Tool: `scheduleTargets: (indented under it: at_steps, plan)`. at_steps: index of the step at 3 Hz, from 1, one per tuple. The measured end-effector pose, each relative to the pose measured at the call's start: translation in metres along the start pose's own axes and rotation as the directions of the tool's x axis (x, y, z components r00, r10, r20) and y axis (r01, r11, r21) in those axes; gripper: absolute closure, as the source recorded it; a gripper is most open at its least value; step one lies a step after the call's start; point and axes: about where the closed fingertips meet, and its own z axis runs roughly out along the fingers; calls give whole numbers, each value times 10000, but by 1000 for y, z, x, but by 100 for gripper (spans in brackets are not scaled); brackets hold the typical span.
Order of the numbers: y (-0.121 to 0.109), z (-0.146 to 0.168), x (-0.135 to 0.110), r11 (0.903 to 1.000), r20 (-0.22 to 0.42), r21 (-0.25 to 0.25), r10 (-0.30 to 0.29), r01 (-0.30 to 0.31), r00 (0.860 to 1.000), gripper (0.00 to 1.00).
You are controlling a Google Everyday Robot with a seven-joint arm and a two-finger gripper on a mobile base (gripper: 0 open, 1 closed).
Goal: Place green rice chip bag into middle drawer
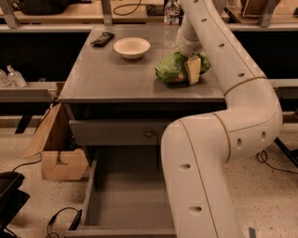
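The green rice chip bag (pixel 173 69) lies crumpled on the grey cabinet top (pixel 116 74), at its right side. My gripper (pixel 193 70) is down on the right part of the bag, reaching from behind, and the arm covers the bag's right end. The bag rests on the cabinet top. Below, the middle drawer (pixel 121 186) is pulled out wide, its flat grey floor bare; my white arm hides its right half.
A white bowl (pixel 132 47), a black device (pixel 102 38) and a clear water bottle (pixel 171 11) stand on the cabinet top behind the bag. A shut drawer front with a round knob (pixel 149 134) sits above the open drawer. A cardboard box (pixel 58 155) stands on the floor at left.
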Motion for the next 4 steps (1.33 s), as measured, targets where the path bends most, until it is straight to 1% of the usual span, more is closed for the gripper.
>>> scheduleTargets:
  at_steps: [1,2,3,4]
  plan:
    - [0,-1,0,10000,-1,3,2,-2,10000,100]
    - [-16,-39,9,9926,-132,1082,578,-560,9982,100]
    - [-17,-80,8,9851,-538,1397,1085,-1001,9926,100]
    - [6,-111,1,9826,-968,873,1724,-1642,9802,100]
